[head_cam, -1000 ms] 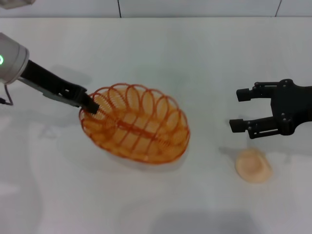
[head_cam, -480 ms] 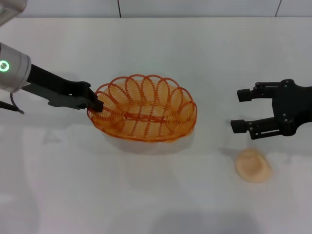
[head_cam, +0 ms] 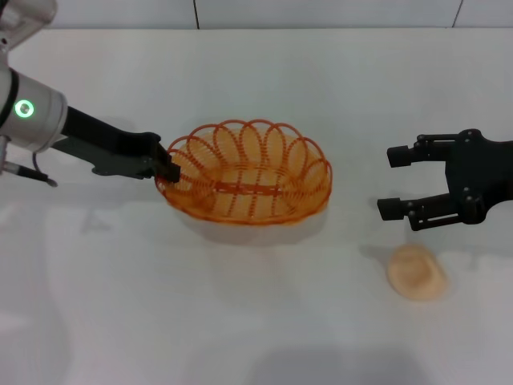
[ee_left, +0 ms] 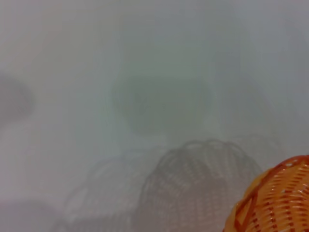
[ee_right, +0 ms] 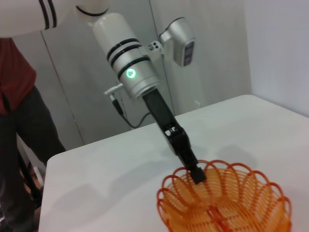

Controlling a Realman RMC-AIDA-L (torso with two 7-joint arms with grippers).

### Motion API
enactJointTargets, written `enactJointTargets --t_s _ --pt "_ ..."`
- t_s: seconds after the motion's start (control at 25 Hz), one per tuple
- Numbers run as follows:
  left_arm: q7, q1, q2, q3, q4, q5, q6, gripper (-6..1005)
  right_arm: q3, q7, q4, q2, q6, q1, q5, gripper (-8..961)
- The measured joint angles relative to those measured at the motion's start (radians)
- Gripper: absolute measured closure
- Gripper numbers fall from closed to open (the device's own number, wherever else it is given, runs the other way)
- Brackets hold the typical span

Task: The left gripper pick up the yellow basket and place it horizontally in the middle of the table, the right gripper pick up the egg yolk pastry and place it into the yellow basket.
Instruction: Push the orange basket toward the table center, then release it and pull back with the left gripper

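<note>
The yellow basket (head_cam: 248, 172), an oval orange wire basket, lies with its long axis across the middle of the table (head_cam: 240, 321). My left gripper (head_cam: 168, 170) is shut on the basket's left rim, and its shadow below suggests it hangs slightly above the surface. The right wrist view shows the same grip: left gripper (ee_right: 198, 175) clamped on the yellow basket (ee_right: 227, 203). An edge of the yellow basket (ee_left: 275, 203) shows in the left wrist view. The egg yolk pastry (head_cam: 416, 273) rests on the table at the right. Just behind it, my right gripper (head_cam: 390, 182) hovers open and empty.
A wall line runs along the table's far edge (head_cam: 256, 29). A person in a red shirt (ee_right: 14, 121) stands beyond the table's left end, behind the left arm.
The left gripper has swung the basket from a slanted pose to lying level across the table and carried it slightly right and back. The right gripper and pastry have stayed put.
</note>
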Motion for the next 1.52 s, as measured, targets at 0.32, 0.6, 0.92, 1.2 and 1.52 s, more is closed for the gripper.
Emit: enactJointTargets --t_s 0.32,0.6,0.92,1.2,1.52 --pt "0.018 -0.034 -0.005 0.000 -0.079 0.000 -0.065 922 0.001 -0.005 -0.004 0.001 -0.006 0.002 0.000 132" --pt "0.021 -0.061 -0.027 0.002 -0.129 -0.001 -0.102 922 0.001 -0.009 -0.007 0.000 -0.016 0.009 0.000 138" --pt "0.029 -0.067 -0.046 0.002 -0.177 -0.003 -0.143 922 0.001 -0.009 -0.007 -0.002 -0.027 0.011 -0.006 144" --pt "0.026 -0.063 -0.047 0.000 -0.200 -0.005 -0.165 922 0.001 -0.009 -0.007 -0.003 -0.030 0.013 -0.008 150" --pt "0.020 -0.058 -0.046 0.001 -0.201 0.005 -0.173 923 0.001 -0.009 -0.007 -0.003 -0.030 0.015 -0.009 156"
